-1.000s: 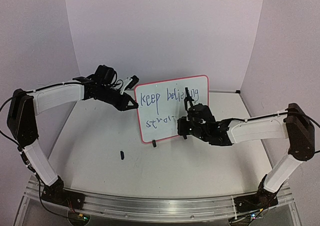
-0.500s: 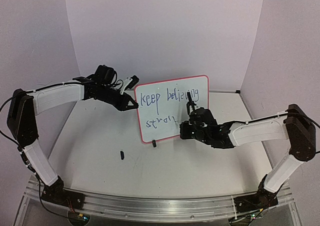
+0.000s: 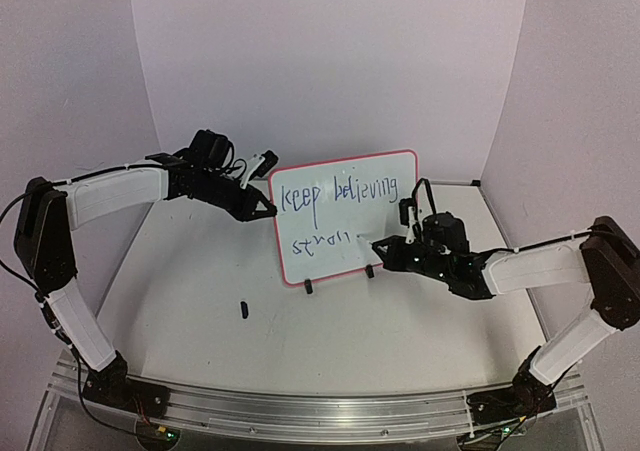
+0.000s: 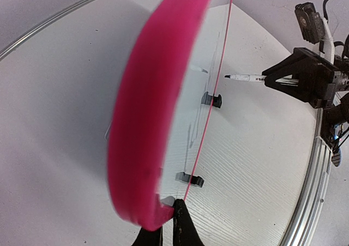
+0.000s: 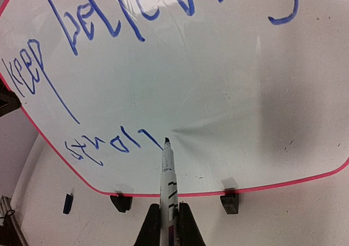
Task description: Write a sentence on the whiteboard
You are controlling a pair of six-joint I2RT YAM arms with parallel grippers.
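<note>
At the near edge of the bench (image 3: 330,361) runs a metal rail (image 3: 320,411), and both arms are fixed on it. A little farther, left of the middle, a small dark piece (image 3: 243,309) lies alone on the bench, well apart from everything else. Behind it stand the two black clip feet (image 3: 309,287) of the whiteboard (image 3: 320,266), which is upright near the middle of the bench and turned a little to the left. From the right side the right arm (image 3: 530,261) reaches low over the bench toward the board. The right jaws are closed on a marker (image 5: 166,169), which points at the lower part of the board. Its tip is a little off the white surface just right of the last letter of the lower word; it does not touch. The sentence (image 3: 345,193) is in thin blue handwriting: the upper line reads "keep believing", and the lower word (image 5: 109,142) reads about "stron". A long blue stroke goes down from the "p" of "keep". At the far left the left arm (image 3: 115,193) bends over the bench, and the left jaws are closed on the left edge of the whiteboard, on its red border (image 4: 158,93). Behind all this stand pale walls (image 3: 330,61).
</note>
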